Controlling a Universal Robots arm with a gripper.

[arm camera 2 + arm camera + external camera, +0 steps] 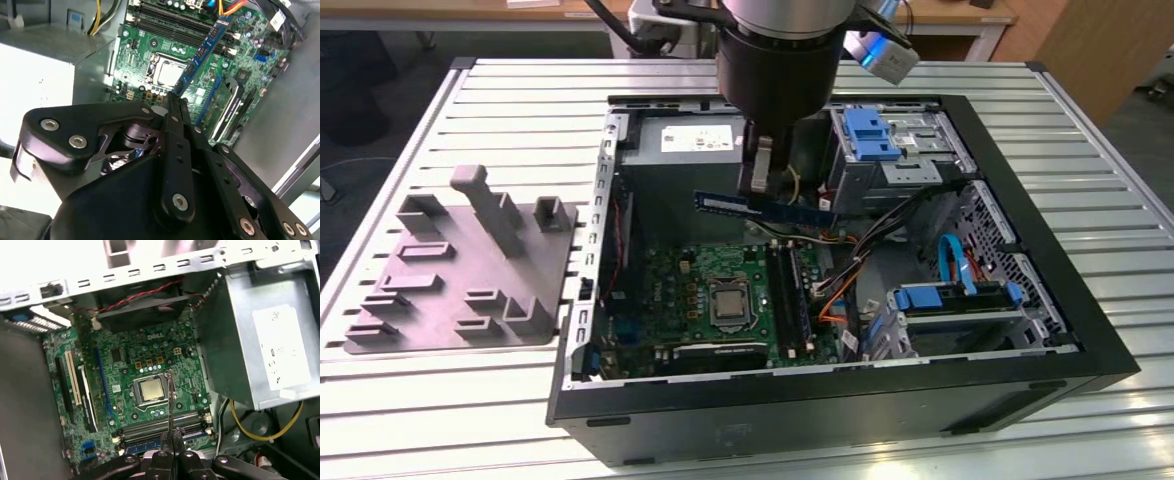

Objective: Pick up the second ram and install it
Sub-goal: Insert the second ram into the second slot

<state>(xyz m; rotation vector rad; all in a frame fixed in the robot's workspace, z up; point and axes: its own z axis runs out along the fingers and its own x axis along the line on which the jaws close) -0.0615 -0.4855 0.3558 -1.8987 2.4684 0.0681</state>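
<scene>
Hovering mid-carry over the motherboard (694,290), jaws clamped on the second ram (781,210), the gripper (758,188) likely needs slot alignment.

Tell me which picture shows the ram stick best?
The exterior view: the second ram is seen side-on, full length, above the motherboard. In the second wrist view the ram runs slanting; in the first wrist view the ram is edge-on, a thin line.
</scene>
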